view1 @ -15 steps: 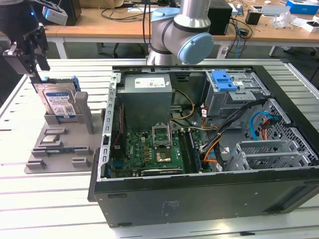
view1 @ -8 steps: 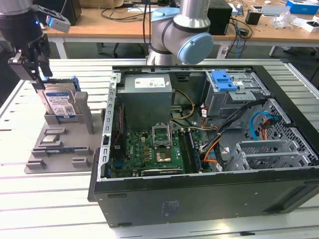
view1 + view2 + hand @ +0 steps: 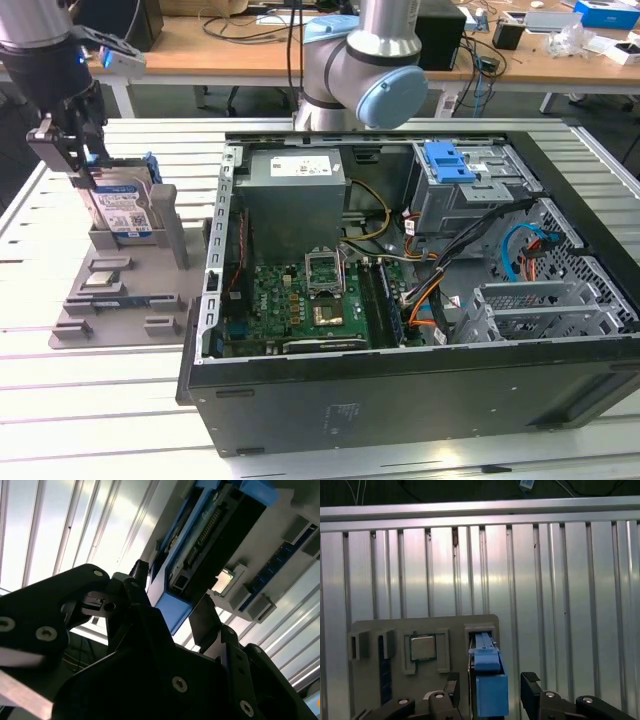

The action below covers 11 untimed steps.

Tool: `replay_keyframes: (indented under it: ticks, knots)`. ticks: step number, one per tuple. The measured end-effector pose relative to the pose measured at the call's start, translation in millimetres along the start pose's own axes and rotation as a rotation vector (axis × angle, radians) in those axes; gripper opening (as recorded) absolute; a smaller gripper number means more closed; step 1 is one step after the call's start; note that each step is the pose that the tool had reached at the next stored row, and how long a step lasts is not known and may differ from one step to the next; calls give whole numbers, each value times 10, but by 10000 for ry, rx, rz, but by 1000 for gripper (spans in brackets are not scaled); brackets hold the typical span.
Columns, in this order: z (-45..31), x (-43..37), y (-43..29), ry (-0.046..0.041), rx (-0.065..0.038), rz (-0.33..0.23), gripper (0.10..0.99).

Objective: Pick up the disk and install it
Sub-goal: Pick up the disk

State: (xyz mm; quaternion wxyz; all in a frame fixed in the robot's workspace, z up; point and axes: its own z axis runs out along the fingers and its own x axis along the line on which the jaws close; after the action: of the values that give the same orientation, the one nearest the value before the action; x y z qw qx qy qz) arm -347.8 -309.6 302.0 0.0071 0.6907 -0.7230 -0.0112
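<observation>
The disk point(image 3: 122, 206) stands on edge in a slot of the grey holder point(image 3: 120, 300) at the exterior view's left, its white-and-blue label showing and its blue carrier around it. My gripper point(image 3: 82, 160) is down over the disk's top edge. In both wrist views the black fingers point(image 3: 452, 690) flank the blue carrier end of the disk point(image 3: 489, 690), with a small gap on each side. The gripper point(image 3: 490, 692) is open and straddles the disk point(image 3: 210, 545) without closing on it; one finger point(image 3: 204, 615) sits close beside the carrier.
An open computer case point(image 3: 400, 390) lies at the middle and the exterior view's right, with a grey power supply point(image 3: 295, 195), a blue-handled drive bay point(image 3: 460, 175) and a green motherboard point(image 3: 300, 300). The holder also carries a processor chip point(image 3: 422, 647) and a memory stick point(image 3: 120, 302). The table is slatted aluminium point(image 3: 545, 580).
</observation>
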Motion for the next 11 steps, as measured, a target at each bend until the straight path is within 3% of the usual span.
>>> replay_keyframes:
  ticks: [6, 11]
  knots:
    - [149, -21, -62, 58, 0, -183, 600]
    - [202, -19, -65, 58, 0, -185, 600]
